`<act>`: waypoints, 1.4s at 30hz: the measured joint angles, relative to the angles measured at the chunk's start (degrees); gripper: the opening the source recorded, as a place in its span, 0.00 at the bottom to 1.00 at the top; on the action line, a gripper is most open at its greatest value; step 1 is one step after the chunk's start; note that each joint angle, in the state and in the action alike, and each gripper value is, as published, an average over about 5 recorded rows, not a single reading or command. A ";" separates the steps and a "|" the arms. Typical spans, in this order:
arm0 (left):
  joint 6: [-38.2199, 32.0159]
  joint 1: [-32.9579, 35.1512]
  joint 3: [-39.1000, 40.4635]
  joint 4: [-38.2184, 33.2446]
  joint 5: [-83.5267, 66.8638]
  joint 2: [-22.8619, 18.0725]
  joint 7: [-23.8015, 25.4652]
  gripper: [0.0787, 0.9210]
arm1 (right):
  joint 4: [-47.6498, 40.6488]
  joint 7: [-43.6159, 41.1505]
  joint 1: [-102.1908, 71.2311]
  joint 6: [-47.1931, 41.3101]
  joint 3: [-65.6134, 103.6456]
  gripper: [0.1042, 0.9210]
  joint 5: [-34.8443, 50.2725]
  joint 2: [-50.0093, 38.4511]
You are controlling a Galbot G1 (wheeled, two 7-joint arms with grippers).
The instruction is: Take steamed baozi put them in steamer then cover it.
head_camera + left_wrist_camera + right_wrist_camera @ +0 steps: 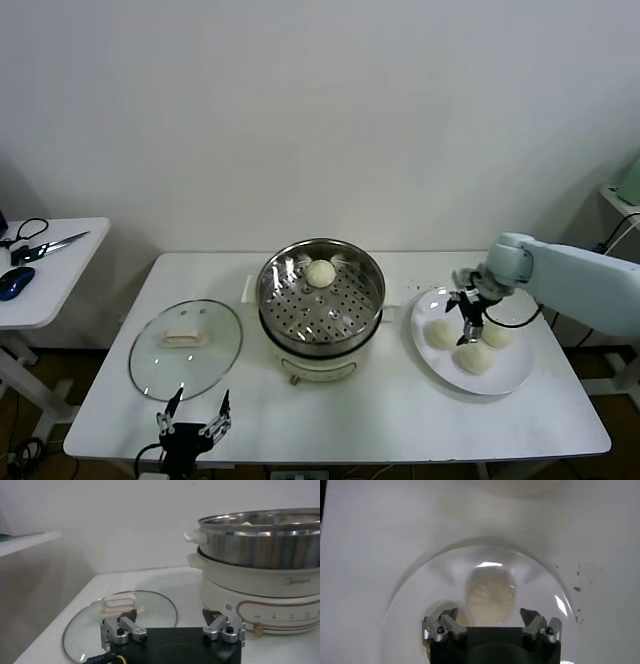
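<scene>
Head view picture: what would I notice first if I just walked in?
Probably the shiny steamer in the middle of the table, with one baozi inside. Next, the right gripper, open, over three more baozi on the white plate. The glass lid lies left of the steamer.

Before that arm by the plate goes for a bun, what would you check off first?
1. Right gripper open over the plate: ok.
2. Baozi lined up between its fingers: ok.
3. Steamer uncovered, one bun inside, tray room left: ok.
4. Glass lid flat on the table, off the path: ok.
5. Left gripper open, parked near the lid: ok.
6. Height above the bun: cannot tell.
</scene>
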 measured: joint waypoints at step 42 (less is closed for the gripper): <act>0.43 0.26 0.83 -1.33 0.57 0.35 -0.25 0.88 | 12.28 -3.28 36.44 -3.13 -14.04 0.65 29.67 11.68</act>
